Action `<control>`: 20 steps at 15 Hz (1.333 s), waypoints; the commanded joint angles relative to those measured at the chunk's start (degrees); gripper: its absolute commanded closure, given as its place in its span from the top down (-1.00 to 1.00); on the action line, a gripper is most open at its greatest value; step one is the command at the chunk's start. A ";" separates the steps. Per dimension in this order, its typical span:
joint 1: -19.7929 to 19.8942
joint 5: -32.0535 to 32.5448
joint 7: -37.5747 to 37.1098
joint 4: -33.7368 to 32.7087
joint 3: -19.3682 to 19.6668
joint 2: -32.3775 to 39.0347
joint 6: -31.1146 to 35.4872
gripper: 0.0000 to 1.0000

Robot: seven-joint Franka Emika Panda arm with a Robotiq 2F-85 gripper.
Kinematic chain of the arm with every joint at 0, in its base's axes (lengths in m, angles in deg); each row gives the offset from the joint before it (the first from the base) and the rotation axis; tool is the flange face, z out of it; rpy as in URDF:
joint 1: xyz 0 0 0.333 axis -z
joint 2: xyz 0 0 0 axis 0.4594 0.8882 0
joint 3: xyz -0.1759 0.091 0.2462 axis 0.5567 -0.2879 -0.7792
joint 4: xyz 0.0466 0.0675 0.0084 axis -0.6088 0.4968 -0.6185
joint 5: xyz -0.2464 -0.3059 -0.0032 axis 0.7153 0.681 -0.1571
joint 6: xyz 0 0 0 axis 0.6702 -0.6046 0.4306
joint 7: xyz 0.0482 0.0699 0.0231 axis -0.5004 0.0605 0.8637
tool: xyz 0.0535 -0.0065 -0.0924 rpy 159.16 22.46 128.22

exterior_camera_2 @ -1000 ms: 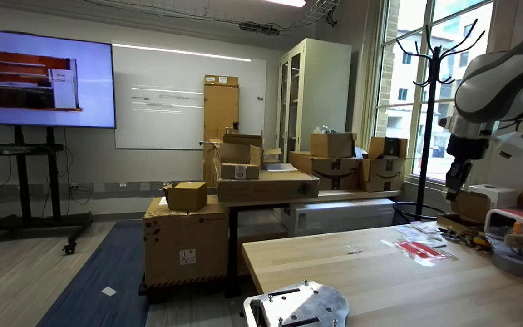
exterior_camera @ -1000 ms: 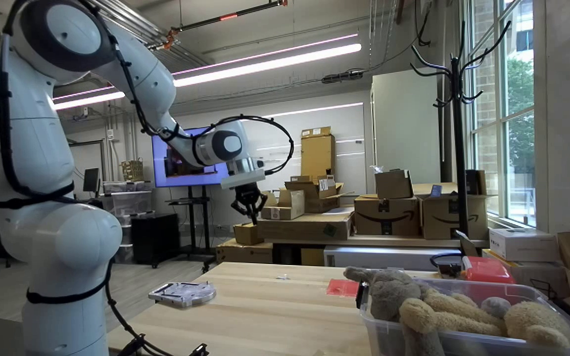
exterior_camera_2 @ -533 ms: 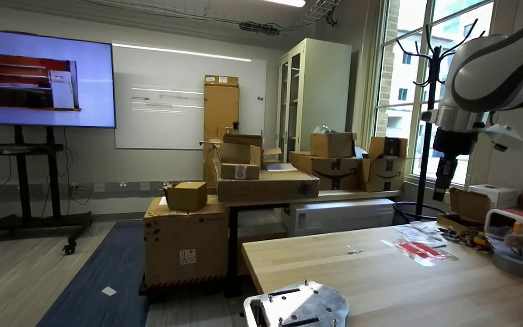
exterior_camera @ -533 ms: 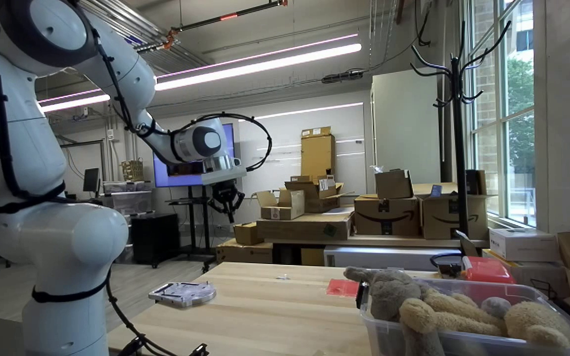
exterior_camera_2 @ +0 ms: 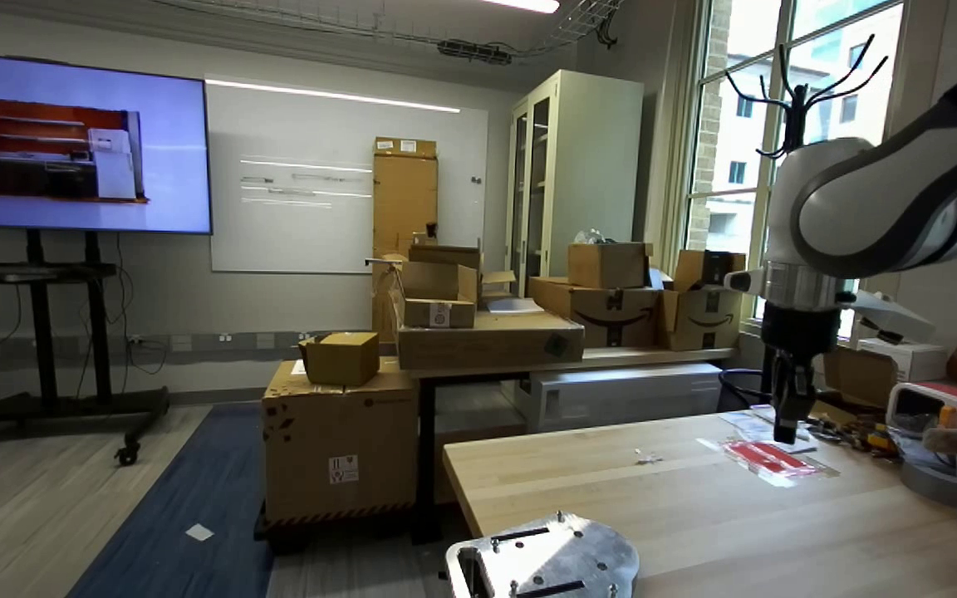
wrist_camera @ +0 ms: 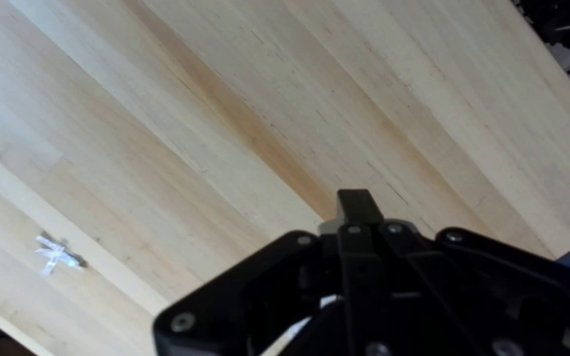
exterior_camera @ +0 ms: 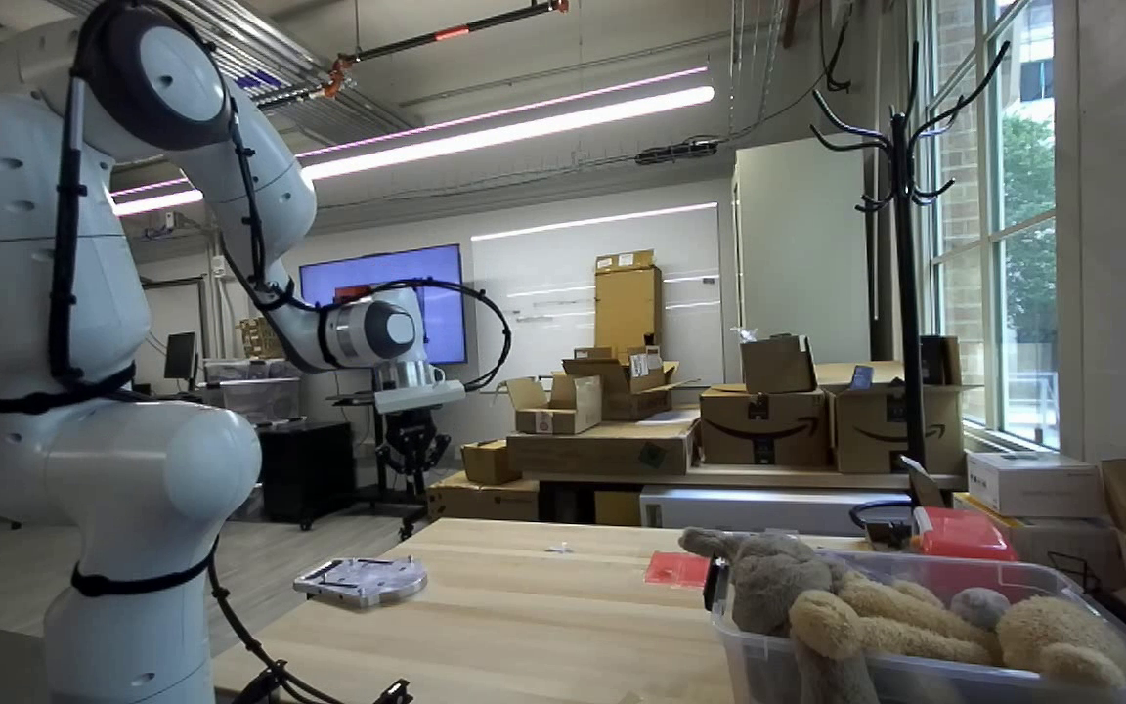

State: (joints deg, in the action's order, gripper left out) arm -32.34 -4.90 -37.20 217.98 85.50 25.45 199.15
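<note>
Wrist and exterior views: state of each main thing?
Black robot gripper: jaws shut, nothing visible between.
Large flat television screen: on.
Long white ceiling light: lit.
Clear plastic bin: open, holding grey and tan plush toys.
Brown cardboard boxes: several open, flaps up.
Silver slotted metal plate: lying flat.
Tall black coat stand: upright.

The bench (wrist_camera: 215, 123) is showing smooth, grained wood with a faint sheen, and the end effector (wrist_camera: 359, 200) is looking mostly matt, of plastic or of coated metal, one cannot tell which, while its small screws (wrist_camera: 183, 322) are catching light as bare metal. The arm (exterior_camera: 148, 469) is presenting smooth and slightly glossy surfaces, and the plate (exterior_camera_2: 557, 561) is shining brightly like polished metal. In an exterior view, the plush toys (exterior_camera: 925, 640) are looking rough and woolly, the tub (exterior_camera: 754, 675) around them is showing smooth, transparent plastic, and the cardboard boxes (exterior_camera: 763, 425) are appearing rather dull and papery.
</note>
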 commanded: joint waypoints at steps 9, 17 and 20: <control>1.17 -8.85 7.27 -3.23 -5.07 23.82 15.49 -1.00; 3.92 -4.55 4.37 -9.94 -8.79 36.29 17.85 -1.00; 4.53 -3.39 3.53 -12.33 -8.61 38.59 17.59 -1.00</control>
State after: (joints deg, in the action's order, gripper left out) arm -30.00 -10.59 -32.13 208.76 78.20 61.51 216.85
